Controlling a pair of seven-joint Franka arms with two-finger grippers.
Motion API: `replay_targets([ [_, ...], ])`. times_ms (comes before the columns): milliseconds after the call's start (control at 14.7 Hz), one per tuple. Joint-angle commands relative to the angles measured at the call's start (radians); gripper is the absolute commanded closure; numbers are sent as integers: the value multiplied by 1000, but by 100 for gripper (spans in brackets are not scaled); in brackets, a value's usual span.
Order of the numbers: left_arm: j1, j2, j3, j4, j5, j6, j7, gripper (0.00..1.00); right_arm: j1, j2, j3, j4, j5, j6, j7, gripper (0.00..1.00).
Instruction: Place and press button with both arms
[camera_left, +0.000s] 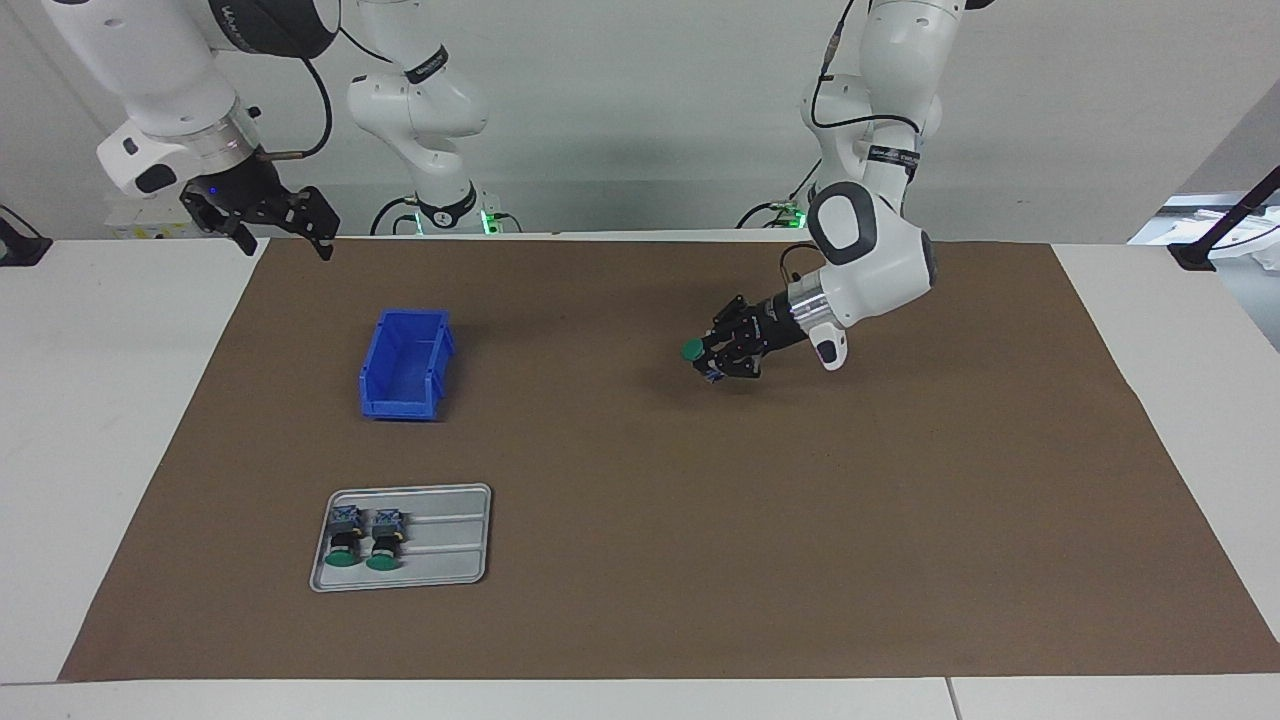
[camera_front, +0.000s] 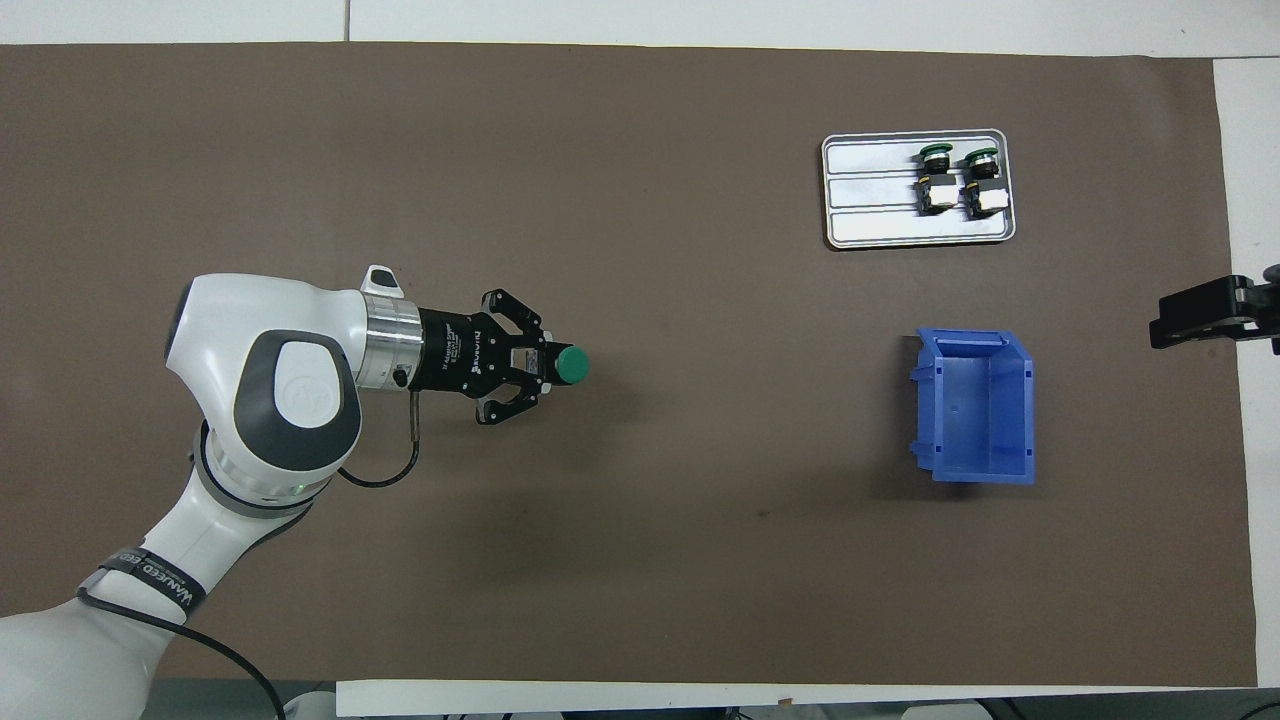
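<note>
My left gripper (camera_left: 714, 362) (camera_front: 543, 366) is shut on a button (camera_left: 692, 350) (camera_front: 572, 365) at its black body. The green cap sticks out past the fingertips and faces the right arm's end of the table. The gripper slants downward, low over the middle of the brown mat (camera_left: 640, 500); whether the button touches the mat I cannot tell. My right gripper (camera_left: 285, 243) (camera_front: 1212, 315) hangs open and holds nothing, waiting above the middle of the mat's edge at the right arm's end.
A blue bin (camera_left: 400, 405) (camera_front: 985, 472) stands open-topped toward the right arm's end. Farther from the robots lies a grey tray (camera_left: 450, 545) (camera_front: 870, 190) with two more green-capped buttons (camera_left: 345, 540) (camera_front: 935, 178) side by side.
</note>
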Motion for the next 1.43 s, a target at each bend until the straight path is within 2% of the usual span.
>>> replay_targets([
  [0,10,-35,-2,-57,-61,-25,94,98,-8,-18,5,-16,-2,0,-19,0],
  [204,5,-22,-4,-73,-138,18,151,98,-8,-18,5,-16,-2,0,-19,0],
  [475,-13,-21,-4,-108,-164,47,151,98,-8,-18,5,-16,-2,0,-19,0],
  [679,-15,19,-2,-111,-282,45,157,99,-8,-18,5,-16,-2,0,-19,0],
  [950,-9,77,-4,-111,-333,9,269,100,-8,-18,5,-16,-2,0,-19,0],
  [1086,26,96,-2,-106,-352,-66,289,100,-8,-18,5,-16,-2,0,-19,0],
  [1357,71,125,-4,-109,-387,-128,353,100,-8,-18,5,-16,-2,0,-19,0],
])
